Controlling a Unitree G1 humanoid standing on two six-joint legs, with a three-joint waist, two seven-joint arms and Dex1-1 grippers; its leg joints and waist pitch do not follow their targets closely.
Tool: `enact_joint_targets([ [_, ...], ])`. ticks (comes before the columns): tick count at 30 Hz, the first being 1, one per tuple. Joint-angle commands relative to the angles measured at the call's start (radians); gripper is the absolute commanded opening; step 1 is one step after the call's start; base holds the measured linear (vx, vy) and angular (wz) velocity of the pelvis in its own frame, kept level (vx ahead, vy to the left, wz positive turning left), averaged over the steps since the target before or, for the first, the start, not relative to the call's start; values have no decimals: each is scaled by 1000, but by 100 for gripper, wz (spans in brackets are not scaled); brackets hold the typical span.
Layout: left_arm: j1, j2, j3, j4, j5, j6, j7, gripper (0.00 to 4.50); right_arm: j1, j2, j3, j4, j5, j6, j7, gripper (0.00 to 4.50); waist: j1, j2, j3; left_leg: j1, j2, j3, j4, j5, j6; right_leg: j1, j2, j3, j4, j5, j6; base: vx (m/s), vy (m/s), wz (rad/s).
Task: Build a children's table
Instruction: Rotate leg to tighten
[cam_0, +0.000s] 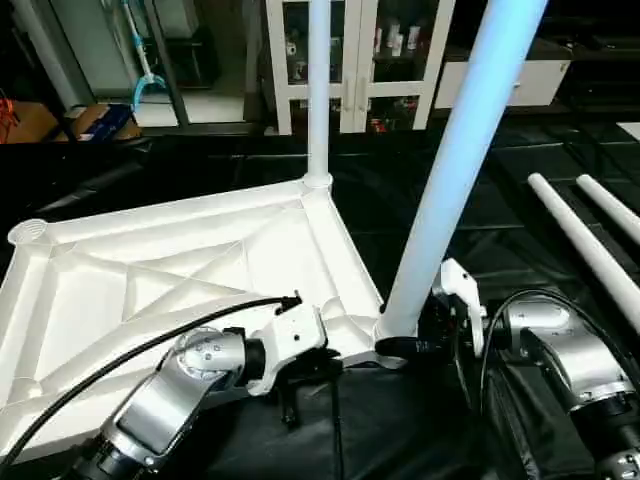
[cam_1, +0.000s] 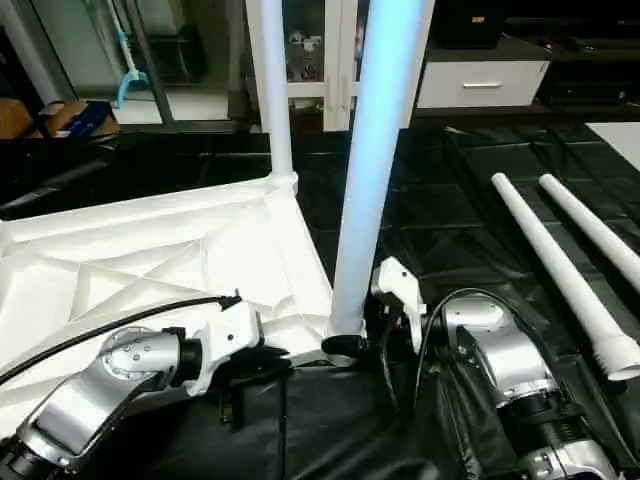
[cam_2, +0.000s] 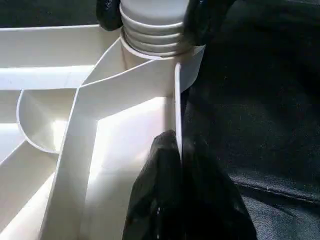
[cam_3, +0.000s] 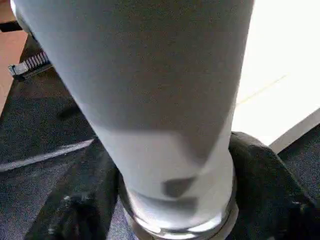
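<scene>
The white table top (cam_0: 170, 280) lies upside down on a black sheet (cam_0: 400, 430), so its crossed ribs face up. It sits in front of the robot, more to its left side.

Two white legs stand up out of the top. One leg (cam_0: 318, 90) stands in the far corner socket. The other leg (cam_0: 455, 170) stands in the near corner socket (cam_0: 385, 335), close to the robot, and it leans a little.

The left tool (cam_2: 177, 200) is pressed together. It pinches the thin side wall of the table top, just beside the near corner. In the left wrist view its black fingers (cam_2: 165, 200) sit on both sides of that wall, and the ringed foot of the near leg is seen going into the socket.

The right tool (cam_0: 405, 347) is at the foot of the near leg. Its two black fingers (cam_3: 75, 210) are spread, with one on each side of the leg, very close to it. I cannot tell if they press on the leg.

Two more white legs (cam_1: 560, 270) lie flat on the black sheet, side by side, well off to the robot's right.

Behind it all there is a white cabinet (cam_0: 360, 60) with glass doors and a low white drawer unit (cam_1: 480, 85).
</scene>
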Motion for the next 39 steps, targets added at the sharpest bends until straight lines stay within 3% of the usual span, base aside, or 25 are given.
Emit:
enact_joint_targets([
  [1, 0, 2, -18, 1, 10, 7, -4, 0, -25, 18, 3, 14, -23, -24, -33, 278, -3, -11, -54, 12, 72, -35, -76, -158, 74, 42, -57, 42, -54, -172, -249, 0, 0, 0],
  [4, -7, -13, -12, 17, 25, 22, 29, 0, -30, 52, -7, 49, -52, -55, -121, 274, -6, -9, -50, 10, 71, -35, -79, -200, 57, 40, -58, 43, -59, -230, -238, 0, 0, 0],
  [6, -21, -42, 0, 44, 36, 49, 77, 0, -33, 88, -15, 81, -80, -63, -217, 273, -14, -11, -43, 11, 68, -36, -83, -251, 29, 36, -57, 43, -70, -316, -218, 0, 0, 0],
  [10, -111, -189, 58, 192, 92, 133, 310, 0, -75, 266, -92, 183, -147, -15, -674, 272, -41, -7, -39, 20, 59, -46, -85, -366, -38, 22, -54, 38, -86, -487, -154, -42, -4, -1],
  [12, -137, -235, 86, 236, 91, 155, 373, 0, -84, 312, -106, 199, -161, -5, -773, 272, -55, -8, -41, 13, 57, -54, -88, -386, -48, 26, -57, 31, -89, -525, -123, -70, 8, -7],
  [14, -168, -290, 119, 290, 86, 168, 445, 0, -89, 367, -114, 205, -171, -2, -853, 272, -57, -6, -44, 19, 58, -54, -86, -407, -39, 22, -58, 31, -96, -527, -108, -26, 7, -3],
  [16, -197, -323, 135, 344, 91, 160, 495, 0, -86, 430, -112, 191, -171, -9, -901, 272, -62, -9, -41, 15, 53, -53, -88, -411, -21, 20, -57, 27, -106, -547, -97, 0, 0, 0],
  [18, -207, -333, 140, 365, 98, 151, 514, 0, -86, 453, -98, 189, -175, -23, -897, 272, -59, -5, -44, 15, 54, -54, -88, -402, -12, 20, -58, 27, -107, -547, -90, 0, 0, 0],
  [25, -203, -328, 139, 370, 112, 138, 495, 0, -86, 470, -77, 173, -156, -101, -849, 272, -58, -5, -41, 12, 56, -52, -90, -403, 4, 16, -60, 29, -109, -549, -90, 0, 0, 0],
  [28, -182, -288, 110, 345, 112, 111, 442, 0, -74, 450, -75, 119, -120, -107, -746, 344, -57, -5, -42, 10, 56, -53, -90, -398, 11, 17, -61, 29, -108, -555, -88, 0, 0, 0],
  [30, -170, -270, 99, 326, 109, 115, 415, 0, -70, 437, -76, 98, -102, -104, -707, 352, -55, -3, -43, 7, 58, -50, -90, -371, 20, 17, -61, 33, -104, -521, -96, 0, 0, 0],
  [31, -152, -241, 81, 298, 105, 102, 369, 0, -70, 419, -80, 75, -80, -101, -661, 352, -56, -4, -43, 5, 58, -50, -91, -367, 23, 20, -61, 33, -104, -514, -98, 0, 0, 0],
  [33, -120, -194, 55, 242, 92, 76, 291, 0, -74, 384, -93, 37, -34, -89, -585, 388, -59, -4, -46, -16, 64, -57, -96, -316, 44, 38, -65, 34, -89, -446, -108, 0, 0, 0],
  [35, -89, -148, 37, 182, 66, 26, 210, 0, -74, 331, -90, -3, 5, -59, -484, 395, -58, -3, -47, -9, 65, -55, -94, -304, 48, 33, -64, 33, -89, -425, -121, 0, 0, 0],
  [39, -45, -86, 8, 95, 22, -4, 102, 0, -67, 245, -75, -43, 31, -23, -341, 435, -41, -1, -51, 7, 69, -41, -86, -233, 79, 29, -57, 40, -73, -269, -202, 49, -6, 5],
])
